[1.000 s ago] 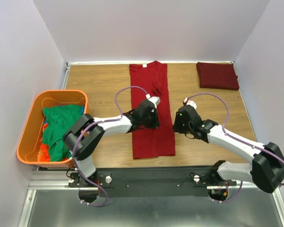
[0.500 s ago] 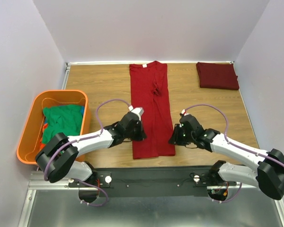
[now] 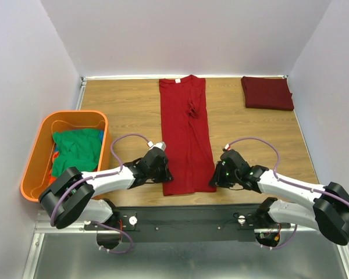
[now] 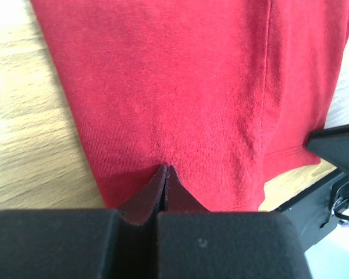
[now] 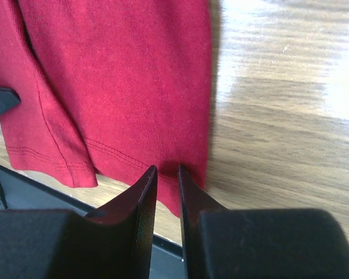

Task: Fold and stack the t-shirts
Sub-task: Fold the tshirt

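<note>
The bright red t-shirt (image 3: 185, 133) lies as a long narrow strip from the table's far edge to the near edge. My left gripper (image 3: 164, 176) is shut, its tips pressed on the cloth (image 4: 180, 87) just inside the near left corner of the hem; no cloth shows pinched. My right gripper (image 3: 214, 181) is over the near right corner (image 5: 116, 87), jaws a narrow gap apart with flat cloth showing between them. A folded dark maroon t-shirt (image 3: 267, 93) rests at the far right. Green t-shirts (image 3: 75, 154) are heaped in the tub.
The orange plastic tub (image 3: 75, 114) stands at the left edge of the wooden table (image 3: 122, 104). The black mounting rail (image 3: 186, 221) runs just in front of the shirt's near hem. Walls close in on the left, right and back.
Both grippers have travelled from the middle of the red t-shirt down its two long edges to the near hem corners. The shirt lies much as before.
</note>
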Controlling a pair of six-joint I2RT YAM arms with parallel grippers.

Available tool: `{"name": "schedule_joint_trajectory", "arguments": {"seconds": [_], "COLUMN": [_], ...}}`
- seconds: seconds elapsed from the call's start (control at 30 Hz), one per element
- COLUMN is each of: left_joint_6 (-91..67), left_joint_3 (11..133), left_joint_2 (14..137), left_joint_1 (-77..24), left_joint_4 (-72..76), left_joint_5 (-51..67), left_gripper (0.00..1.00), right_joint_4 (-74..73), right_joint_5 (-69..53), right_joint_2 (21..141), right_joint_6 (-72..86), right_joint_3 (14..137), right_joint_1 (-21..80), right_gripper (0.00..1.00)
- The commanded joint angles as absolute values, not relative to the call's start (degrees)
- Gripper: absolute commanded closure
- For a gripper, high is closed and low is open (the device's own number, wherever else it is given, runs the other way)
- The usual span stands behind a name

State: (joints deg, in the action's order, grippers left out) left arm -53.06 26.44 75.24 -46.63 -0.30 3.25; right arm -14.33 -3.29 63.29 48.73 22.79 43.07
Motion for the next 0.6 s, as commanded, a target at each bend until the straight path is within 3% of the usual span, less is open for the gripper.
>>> {"name": "schedule_joint_trajectory", "arguments": {"seconds": [0.0,0.13,0.57], "left_joint_6": [-53.79,-52.39,-49.83], "left_joint_3": [25.31,27.59,26.46], "left_joint_2": [74.19,69.44,70.84], "left_joint_1": [-46.93,-46.85,-47.55], "left_joint_4": [-7.30,-10.72,-12.22], "left_joint_5": [-1.15,-1.93,6.94], "left_gripper": [1.00,1.00,1.00], "right_joint_4": [-18.19,-20.39,-21.45], "right_joint_5": [-2.20,-0.62,-0.26], "right_joint_2": [61.53,60.20,60.73], "right_joint_6": [50.27,50.10,50.45], "right_joint_3": [20.48,21.35,22.50], "right_joint_1": [43.42,43.42,43.42], "right_gripper": [0.72,0.72,0.72]}}
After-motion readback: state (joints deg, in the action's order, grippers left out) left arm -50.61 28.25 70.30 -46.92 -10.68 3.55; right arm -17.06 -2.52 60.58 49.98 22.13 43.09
